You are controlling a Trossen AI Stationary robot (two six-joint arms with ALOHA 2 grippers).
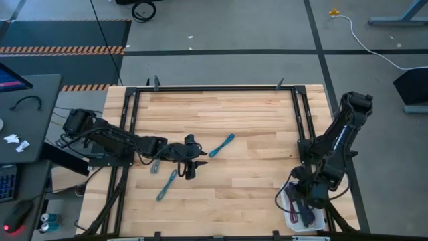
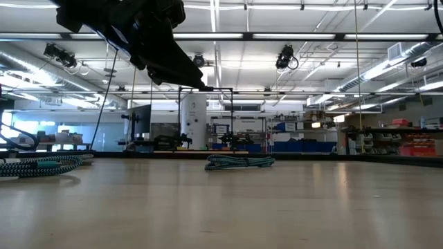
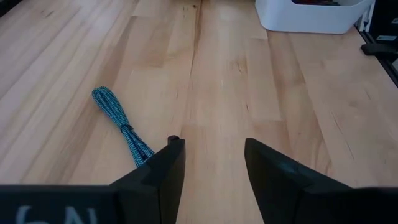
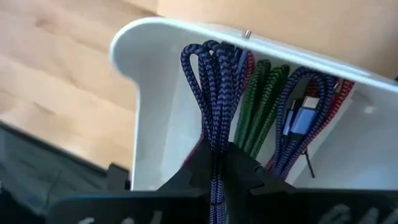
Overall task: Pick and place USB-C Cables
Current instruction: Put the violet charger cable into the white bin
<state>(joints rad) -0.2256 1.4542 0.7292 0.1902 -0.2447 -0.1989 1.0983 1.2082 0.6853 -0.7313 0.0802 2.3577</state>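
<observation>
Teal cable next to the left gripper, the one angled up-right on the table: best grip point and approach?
Grip the teal cable at its middle, where the bundled strands run slim and parallel, rather than at the looped end. It lies flat on the bare table, so coming straight down from above looks best, with the left gripper turned so its open fingers close across the cable's diagonal line.

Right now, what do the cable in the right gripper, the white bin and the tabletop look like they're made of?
The purple cable, pinched in the right gripper, looks fabric-braided: a woven herringbone pattern, matte. The white bin seems to be smooth moulded plastic, with rounded corners and a soft sheen. The table looks like light wood planks joined side by side, with visible grain and seams, probably sealed.
</observation>
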